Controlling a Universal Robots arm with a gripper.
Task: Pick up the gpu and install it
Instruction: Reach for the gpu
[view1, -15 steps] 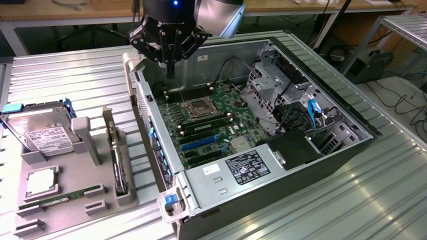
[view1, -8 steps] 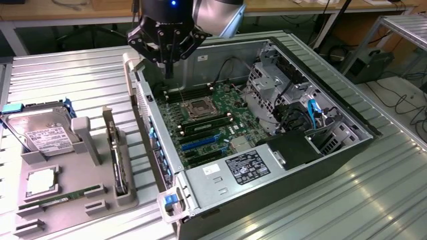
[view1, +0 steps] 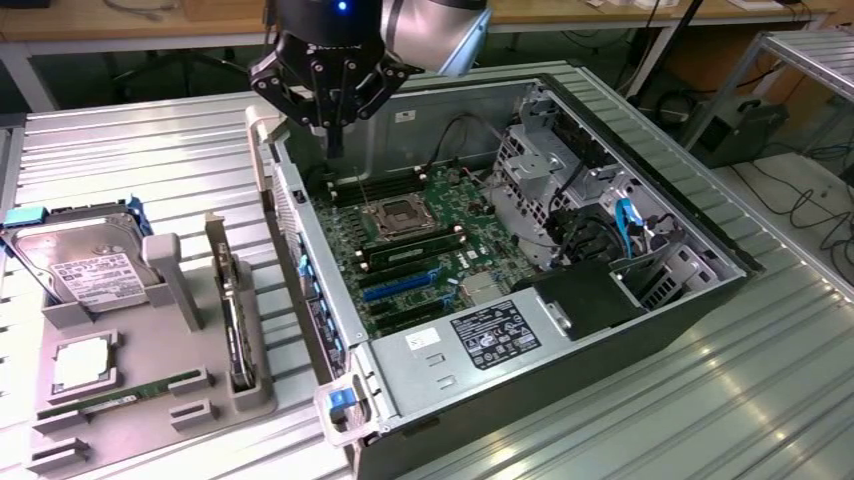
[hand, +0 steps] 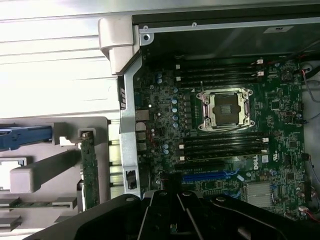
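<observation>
While the graphics card (view1: 240, 325) stands on its long edge in a slot of the grey holder (view1: 160, 400), the fingers (view1: 334, 145) hang over the open computer case (view1: 561, 330), pressed together with nothing between them. The holder lies on the ribbed metal surface (view1: 134, 150) by the edge at the exterior view's left, just beside the case. The card's narrow silver bracket (view1: 216, 245) stands at its end toward the far edge of the surface in the exterior view. In the same holder a hard drive (view1: 80, 265) in a blue frame sits at the far end, a square silver chip (view1: 80, 365) lies in the middle, and a slim green memory stick (view1: 120, 395) lies toward the near end. The fingers are above the far corner of the case, over the motherboard (view1: 427, 250) near its empty processor socket (view1: 400, 215), well apart from the card. In the wrist view the fingers (hand: 172, 187) point down at the board near a blue slot (hand: 210, 176), with the card (hand: 89, 170) outside the case wall.
</observation>
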